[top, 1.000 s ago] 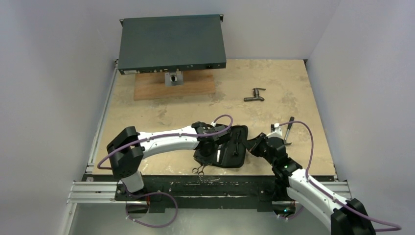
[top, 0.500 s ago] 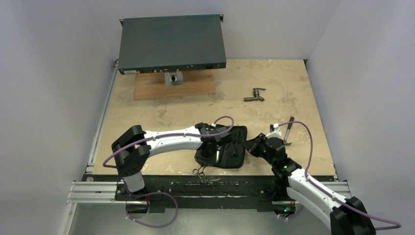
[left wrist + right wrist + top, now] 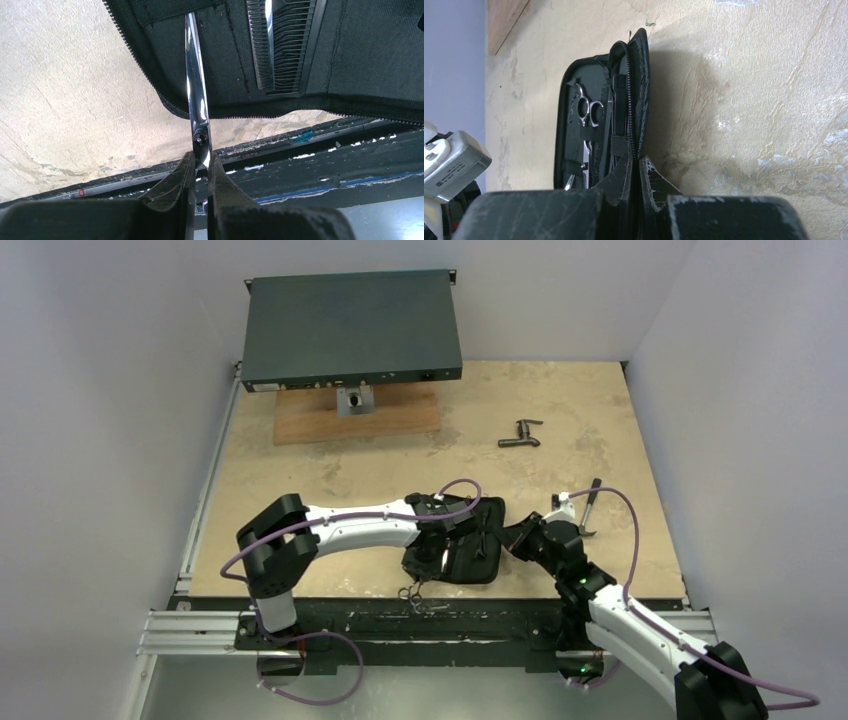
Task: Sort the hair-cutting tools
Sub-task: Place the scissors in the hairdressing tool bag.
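Observation:
A black zip case (image 3: pixel 486 562) lies open near the table's front edge. My left gripper (image 3: pixel 422 566) is shut on silver scissors (image 3: pixel 196 90) just behind their pivot. The blade runs over the zip edge and under a fabric strip inside the case (image 3: pixel 360 50). Their finger rings (image 3: pixel 409 591) stick out past the case's front corner. A black toothed comb (image 3: pixel 285 45) sits strapped inside. My right gripper (image 3: pixel 638 159) is shut on the zip edge of the raised case flap (image 3: pixel 640 75). Silver scissors (image 3: pixel 586 107) show strapped inside there; I cannot tell whether they are the same pair.
A small hammer (image 3: pixel 587 502) lies just behind my right arm. A dark T-shaped fitting (image 3: pixel 520 433) sits further back on the right. A flat dark box (image 3: pixel 350 328) is mounted above a wooden board (image 3: pixel 400 422) at the back. The black front rail (image 3: pixel 480 615) borders the case.
My left arm has shifted a little to the right, its elbow most of all, still gripping the scissors at the case's front corner. The right arm and the flap have stayed put.

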Robot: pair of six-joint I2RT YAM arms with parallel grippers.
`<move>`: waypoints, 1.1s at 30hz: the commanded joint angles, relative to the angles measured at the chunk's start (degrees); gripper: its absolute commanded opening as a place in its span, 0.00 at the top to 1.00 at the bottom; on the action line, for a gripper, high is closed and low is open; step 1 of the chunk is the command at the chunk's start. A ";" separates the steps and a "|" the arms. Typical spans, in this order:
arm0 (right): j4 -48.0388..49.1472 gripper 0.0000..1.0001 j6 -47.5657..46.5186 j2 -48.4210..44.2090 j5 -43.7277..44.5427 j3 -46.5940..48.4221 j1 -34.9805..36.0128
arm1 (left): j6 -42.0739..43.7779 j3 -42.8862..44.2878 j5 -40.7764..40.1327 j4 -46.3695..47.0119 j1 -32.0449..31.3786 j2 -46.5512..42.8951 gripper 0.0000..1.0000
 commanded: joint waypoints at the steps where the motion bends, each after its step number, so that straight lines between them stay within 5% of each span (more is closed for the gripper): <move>1: 0.88 1.00 -0.78 -0.63 -0.80 -0.29 0.37 | -2.26 -0.39 -2.40 3.24 1.07 0.01 1.00; 33: 0.31 1.00 -1.68 1.72 -1.46 0.64 1.34 | -1.46 7.19 -8.47 8.01 5.35 7.84 1.00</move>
